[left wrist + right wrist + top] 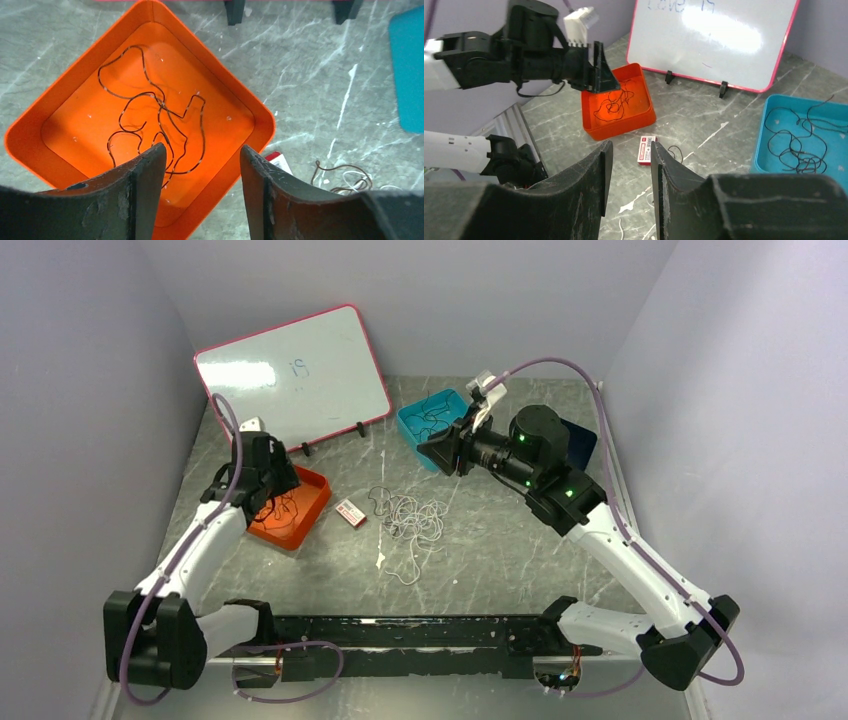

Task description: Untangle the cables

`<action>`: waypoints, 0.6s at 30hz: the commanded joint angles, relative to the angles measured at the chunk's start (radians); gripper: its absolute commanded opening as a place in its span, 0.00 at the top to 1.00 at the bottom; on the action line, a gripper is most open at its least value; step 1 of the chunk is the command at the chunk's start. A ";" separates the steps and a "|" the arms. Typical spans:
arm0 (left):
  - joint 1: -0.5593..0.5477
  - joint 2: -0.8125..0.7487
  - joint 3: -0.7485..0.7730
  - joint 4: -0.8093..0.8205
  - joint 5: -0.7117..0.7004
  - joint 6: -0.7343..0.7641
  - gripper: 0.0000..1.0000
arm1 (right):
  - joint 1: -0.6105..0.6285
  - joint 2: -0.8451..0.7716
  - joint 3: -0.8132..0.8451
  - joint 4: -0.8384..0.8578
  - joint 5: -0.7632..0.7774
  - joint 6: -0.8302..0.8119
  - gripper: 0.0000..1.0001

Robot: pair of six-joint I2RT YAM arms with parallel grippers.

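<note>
My left claw (pixel 202 150): released, empty, above the orange tray (pixel 22 140).
Reddish cable (pixel 202 130): in the tray, across the middle.
My right claw (pixel 631 146): parted, empty.

The overhead camera looks down from behind me over the whole worktop (pixel 500 540). My left claw (pixel 202 155) carries a camera close above the orange tray (pixel 220 75), facing straight down. My right claw (pixel 629 147) carries one farther back, looking slantwise across the worktop toward the whiteboard (pixel 714 40). All three views share that tray.
</note>
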 commanded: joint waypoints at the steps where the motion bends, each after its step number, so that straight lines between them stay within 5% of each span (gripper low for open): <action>1: 0.011 -0.092 0.066 -0.060 -0.002 0.025 0.39 | 0.003 -0.006 -0.022 -0.023 0.069 0.035 0.62; 9: -0.008 -0.184 0.077 -0.047 0.311 0.173 0.25 | 0.002 0.041 -0.052 -0.120 0.191 0.121 0.62; 18: -0.032 -0.292 0.028 -0.057 0.272 0.076 0.22 | 0.003 0.374 0.093 -0.233 0.018 0.037 0.59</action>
